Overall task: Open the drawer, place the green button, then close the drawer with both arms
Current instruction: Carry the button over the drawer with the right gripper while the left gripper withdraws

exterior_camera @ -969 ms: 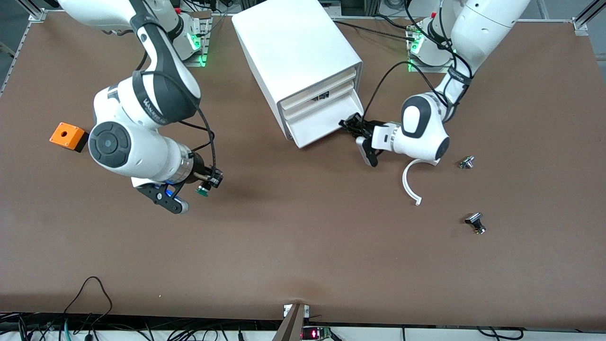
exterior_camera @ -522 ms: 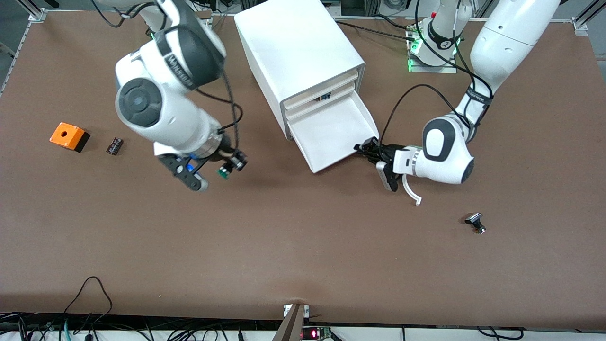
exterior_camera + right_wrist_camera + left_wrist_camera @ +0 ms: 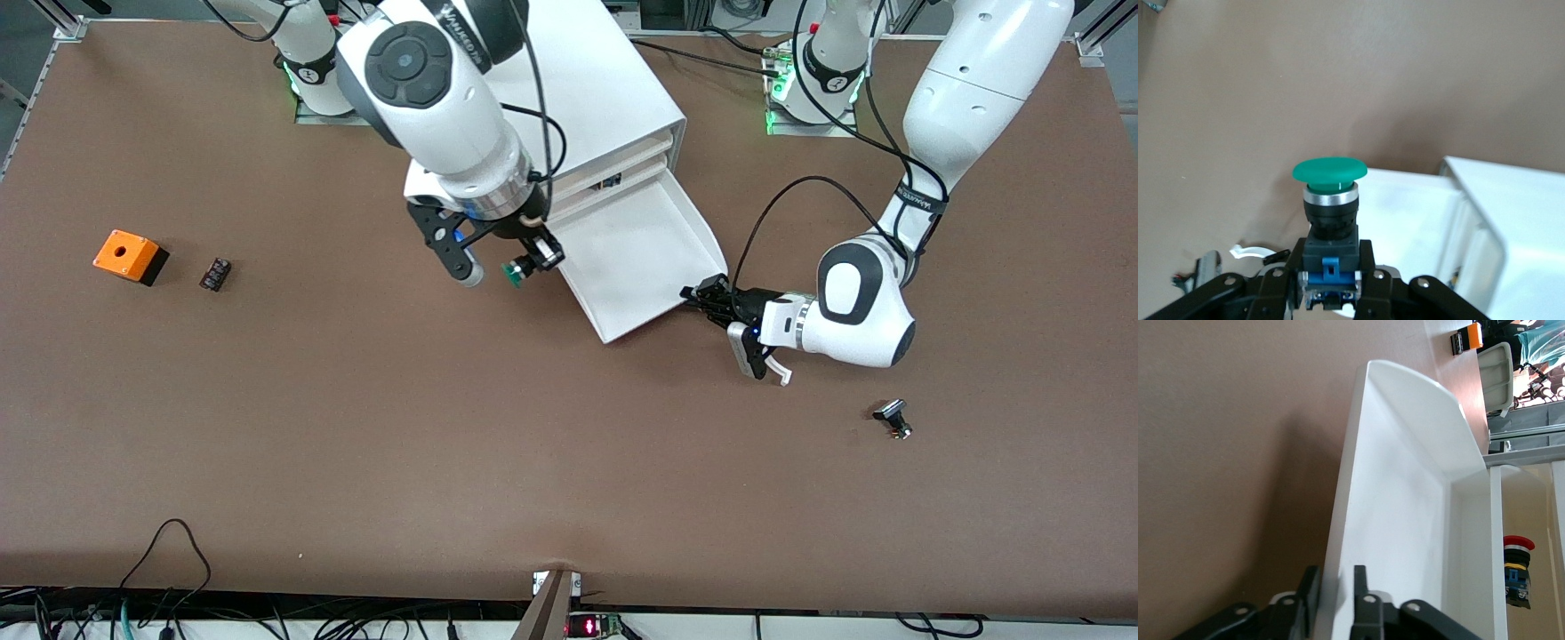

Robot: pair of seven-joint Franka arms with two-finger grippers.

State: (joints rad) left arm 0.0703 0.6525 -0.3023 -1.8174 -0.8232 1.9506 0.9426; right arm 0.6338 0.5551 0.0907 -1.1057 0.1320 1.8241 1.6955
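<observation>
The drawer (image 3: 640,253), the lowest tray of the white cabinet (image 3: 613,80), stands pulled far out. My left gripper (image 3: 707,298) is opening around the drawer's front wall at the corner toward the left arm's end. In the left wrist view its fingers (image 3: 1309,590) straddle that thin white wall (image 3: 1338,540). My right gripper (image 3: 531,260) is shut on the button (image 3: 516,272), green cap pointing down, over the table just beside the drawer's side wall. In the right wrist view the button (image 3: 1330,175) sits upright between the fingers (image 3: 1368,267), with the drawer (image 3: 1411,207) to the right.
An orange box (image 3: 130,256) and a small black part (image 3: 215,273) lie toward the right arm's end. A black-capped metal button (image 3: 893,418) and a white curved piece (image 3: 779,371) lie near the left gripper. A red-capped button (image 3: 1517,570) sits in a drawer above.
My left gripper has pulled the drawer farther out, toward the front camera. My right arm has carried the green button across the table to the drawer's side.
</observation>
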